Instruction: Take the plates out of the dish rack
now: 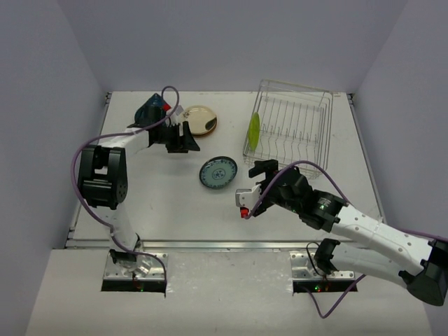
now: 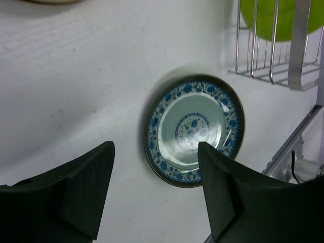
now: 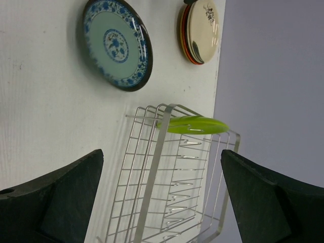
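The silver wire dish rack (image 1: 294, 124) stands at the back right and holds one lime green plate (image 1: 254, 130) upright at its left end. A blue-patterned plate (image 1: 218, 172) lies tilted on the table. A stack of plates with a cream one on top (image 1: 200, 120) lies further back, next to a dark blue teardrop-shaped dish (image 1: 150, 110). My left gripper (image 1: 183, 137) is open and empty beside the stack; its view shows the patterned plate (image 2: 195, 129) ahead. My right gripper (image 1: 263, 169) is open and empty, facing the rack (image 3: 167, 192) and the green plate (image 3: 195, 124).
The right wrist view also shows the patterned plate (image 3: 116, 43) and the stack (image 3: 202, 30) beyond the rack. The left wrist view shows the rack's corner (image 2: 268, 55) with the green plate (image 2: 283, 17). Grey walls enclose the table on three sides.
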Robot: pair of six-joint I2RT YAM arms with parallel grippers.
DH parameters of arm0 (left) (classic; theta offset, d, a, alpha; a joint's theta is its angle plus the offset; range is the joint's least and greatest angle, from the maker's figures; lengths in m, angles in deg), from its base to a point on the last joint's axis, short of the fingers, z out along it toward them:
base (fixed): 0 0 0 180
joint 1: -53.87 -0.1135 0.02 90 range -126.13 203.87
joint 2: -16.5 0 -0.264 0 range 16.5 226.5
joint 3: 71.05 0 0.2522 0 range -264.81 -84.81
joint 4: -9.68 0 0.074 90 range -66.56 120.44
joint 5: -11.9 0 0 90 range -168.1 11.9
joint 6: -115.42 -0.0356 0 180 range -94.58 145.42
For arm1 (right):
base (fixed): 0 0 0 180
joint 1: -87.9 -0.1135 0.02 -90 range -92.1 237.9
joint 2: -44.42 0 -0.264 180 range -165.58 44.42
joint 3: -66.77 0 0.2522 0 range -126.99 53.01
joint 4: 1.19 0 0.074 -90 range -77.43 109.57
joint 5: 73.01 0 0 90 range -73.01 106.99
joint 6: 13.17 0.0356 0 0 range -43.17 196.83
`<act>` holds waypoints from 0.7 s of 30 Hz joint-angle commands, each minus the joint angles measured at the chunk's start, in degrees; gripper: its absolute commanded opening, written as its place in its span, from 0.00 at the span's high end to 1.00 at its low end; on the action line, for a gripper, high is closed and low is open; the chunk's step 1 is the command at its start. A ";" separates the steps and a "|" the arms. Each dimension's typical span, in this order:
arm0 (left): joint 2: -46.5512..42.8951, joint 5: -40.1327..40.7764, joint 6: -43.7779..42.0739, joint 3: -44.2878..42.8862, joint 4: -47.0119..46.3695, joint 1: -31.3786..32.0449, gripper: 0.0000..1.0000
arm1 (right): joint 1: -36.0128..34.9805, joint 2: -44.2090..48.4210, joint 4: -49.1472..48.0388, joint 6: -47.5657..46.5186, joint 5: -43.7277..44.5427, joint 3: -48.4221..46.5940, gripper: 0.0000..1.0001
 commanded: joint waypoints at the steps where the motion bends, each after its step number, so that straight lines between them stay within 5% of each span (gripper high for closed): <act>1: -7.39 1.23 -5.76 3.80 -1.22 3.73 0.35 | -0.42 -0.47 -0.52 6.49 1.68 -3.15 0.01; 12: -1.23 15.01 -7.36 3.23 1.33 10.40 0.42 | -0.35 -0.68 1.38 9.21 2.72 -5.82 0.01; 21: 7.61 5.07 -11.46 0.67 4.44 10.88 0.55 | -0.35 0.11 1.99 8.92 3.25 -5.58 0.01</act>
